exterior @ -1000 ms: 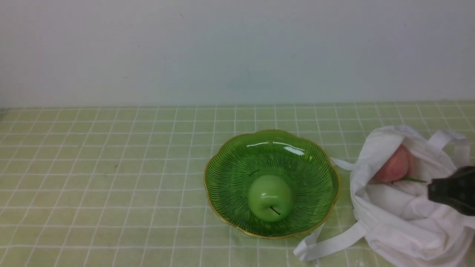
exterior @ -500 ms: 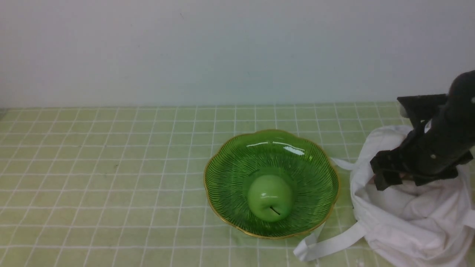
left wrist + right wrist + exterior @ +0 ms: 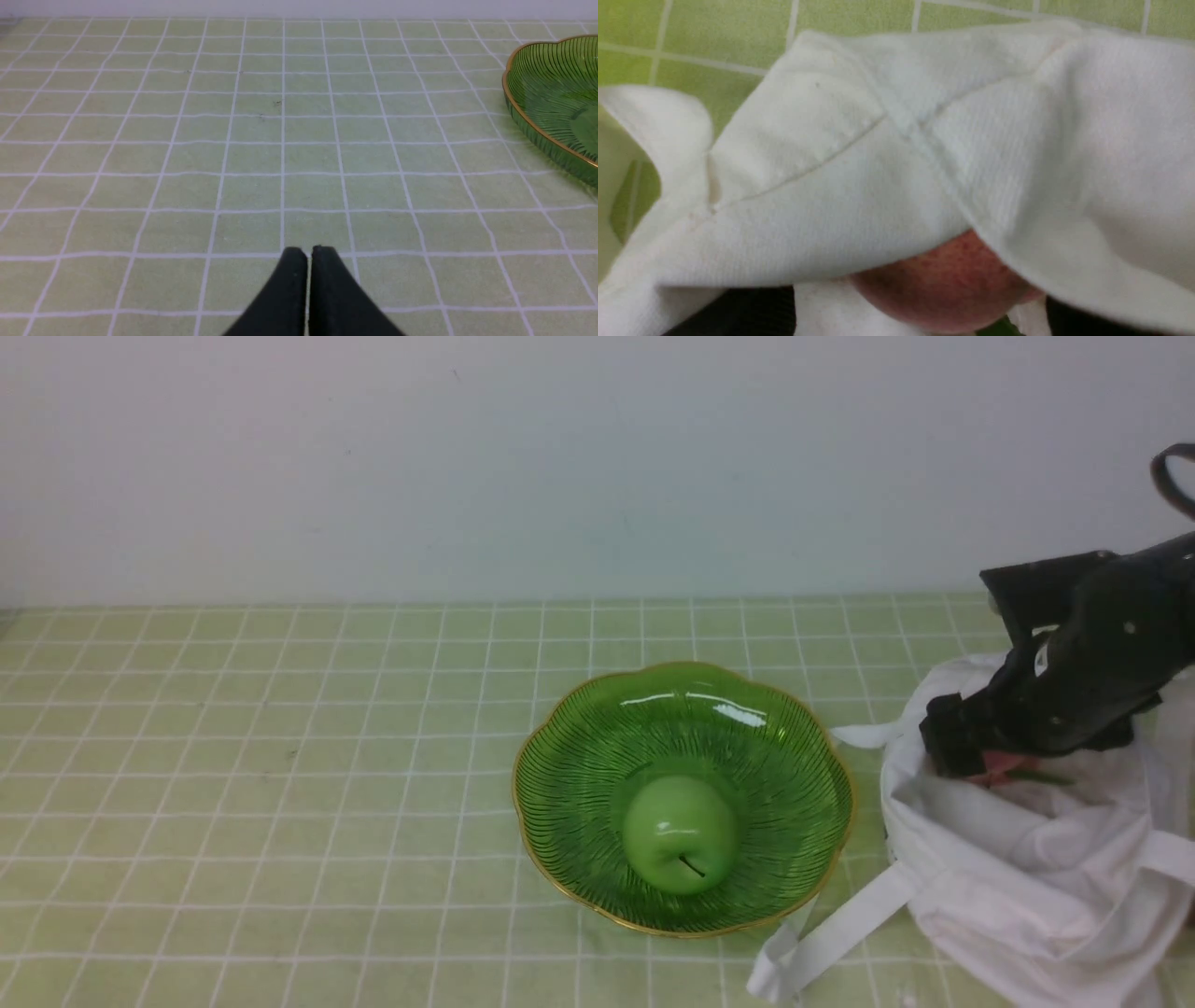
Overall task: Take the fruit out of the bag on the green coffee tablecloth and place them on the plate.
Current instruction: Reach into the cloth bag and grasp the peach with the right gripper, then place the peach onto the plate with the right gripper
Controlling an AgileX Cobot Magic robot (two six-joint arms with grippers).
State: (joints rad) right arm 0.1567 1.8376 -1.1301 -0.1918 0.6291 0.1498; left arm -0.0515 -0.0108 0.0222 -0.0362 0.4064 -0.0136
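The pink-red peach (image 3: 997, 768) lies inside the white cloth bag (image 3: 1027, 887) at the right of the green checked tablecloth (image 3: 280, 784); only a sliver and its green leaf show under my right gripper (image 3: 971, 747). In the right wrist view the peach (image 3: 943, 289) sits half under a fold of the bag (image 3: 878, 163), between my two dark fingers, which stand wide apart on either side of it. The ribbed green glass plate (image 3: 579, 756) stands left of the bag. My left gripper (image 3: 308, 249) is shut and empty over bare cloth, left of the plate (image 3: 551, 93).
A glossy green apple (image 3: 680, 833) lies in the middle of the plate. A long white strap (image 3: 831, 933) of the bag trails on the cloth by the plate's near right edge. A pale wall stands behind the table.
My right arm came in from the right edge and reached over the bag's mouth onto the peach. The bag's near strap and rim have shifted a little.
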